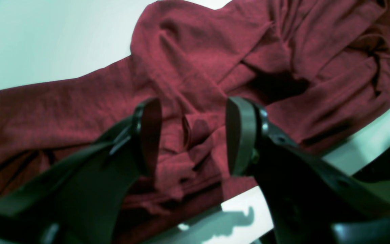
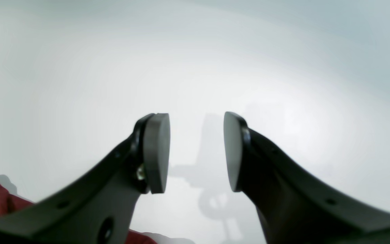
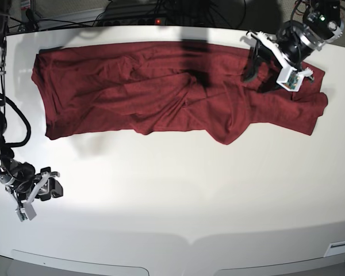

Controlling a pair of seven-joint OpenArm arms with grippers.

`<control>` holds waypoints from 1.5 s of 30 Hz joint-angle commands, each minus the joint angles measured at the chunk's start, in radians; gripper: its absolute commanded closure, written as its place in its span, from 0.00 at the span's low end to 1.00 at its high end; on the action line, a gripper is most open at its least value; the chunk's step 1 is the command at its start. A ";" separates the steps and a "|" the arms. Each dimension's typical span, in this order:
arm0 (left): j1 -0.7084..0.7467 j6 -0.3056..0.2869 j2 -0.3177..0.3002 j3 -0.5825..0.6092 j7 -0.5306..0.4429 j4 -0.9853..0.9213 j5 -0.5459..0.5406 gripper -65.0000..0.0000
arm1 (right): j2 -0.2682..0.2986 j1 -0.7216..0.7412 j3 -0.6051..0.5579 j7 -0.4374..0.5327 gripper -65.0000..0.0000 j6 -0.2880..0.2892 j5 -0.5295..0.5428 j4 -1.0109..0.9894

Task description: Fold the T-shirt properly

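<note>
**A:** Where's the T-shirt [image 3: 161, 92] lying, and how will it behave?

**B:** Spread lengthwise along the far side of the white table [image 3: 178, 195], rumpled, with folds bunched toward its right end in the base view. It looks thin and limp, so I'd judge it light and floppy: it will sag and drag when lifted rather than hold a shape. Best taken by a pinch at an edge or corner, a hem or sleeve end, not the loose middle.

**A:** And the arms?

**B:** The left gripper [image 1: 193, 135] hangs just over the bunched end, angled down, its fingers [image 1: 240, 135] wide apart with a ridge of cloth between them but nothing clamped. The right gripper [image 2: 196, 152] sits well away at the left side of the table, fingers [image 2: 156, 152] also apart and empty, over bare surface.
</note>
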 commanded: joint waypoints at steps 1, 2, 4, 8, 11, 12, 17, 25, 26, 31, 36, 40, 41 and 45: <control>-0.002 -0.006 -0.009 -0.004 -0.018 0.015 -0.011 0.55 | 0.016 0.031 0.009 0.020 0.60 0.005 0.008 0.014; -0.002 -0.006 -0.009 -0.004 -0.018 0.015 -0.010 0.55 | 0.016 0.031 0.009 0.020 0.60 0.005 0.008 0.014; -0.002 -0.006 -0.009 0.002 -0.018 0.015 -0.009 0.55 | 0.014 0.031 0.009 0.019 0.60 0.005 0.008 0.014; -0.025 -0.006 -0.009 0.068 -0.018 0.008 0.106 0.55 | 0.003 0.031 0.009 0.007 0.60 0.005 0.008 0.014; -0.063 -0.006 -0.009 0.135 -0.009 -0.014 0.167 0.55 | 0.000 0.027 0.009 0.003 0.60 0.005 0.008 0.014; -0.076 0.001 -0.009 0.150 0.000 -0.019 0.172 0.55 | 0.000 0.027 0.009 0.001 0.60 0.005 0.008 0.014; -0.114 0.019 -0.009 0.160 0.023 -0.024 0.172 0.55 | 0.001 0.025 0.009 -0.019 0.60 0.005 0.008 0.014; -0.157 0.060 -0.009 0.158 0.087 -0.134 0.197 0.55 | 0.000 0.025 0.009 -0.026 0.60 0.005 0.008 0.014; -0.154 0.060 -0.009 0.158 0.087 -0.134 0.197 0.55 | 0.000 0.025 0.009 -0.026 0.60 0.005 0.008 0.014; -0.147 0.060 -0.009 0.158 0.087 -0.134 0.188 0.68 | 0.000 0.025 0.009 -0.026 0.60 0.005 0.008 0.014; -0.143 0.060 -0.016 0.158 0.081 -0.132 0.116 1.00 | 0.000 0.025 0.009 -0.027 0.60 0.005 0.008 0.014; -0.143 0.060 -0.037 0.158 0.070 -0.097 0.051 1.00 | 0.000 0.025 0.009 -0.042 0.60 0.005 0.008 0.014; -0.143 0.060 -0.048 0.158 0.072 -0.085 0.034 1.00 | 0.000 0.025 0.009 -0.042 0.60 0.005 0.008 0.014; -0.144 0.061 -0.112 0.158 0.071 -0.050 -0.038 1.00 | 0.000 0.025 0.009 -0.045 0.60 0.005 0.008 0.014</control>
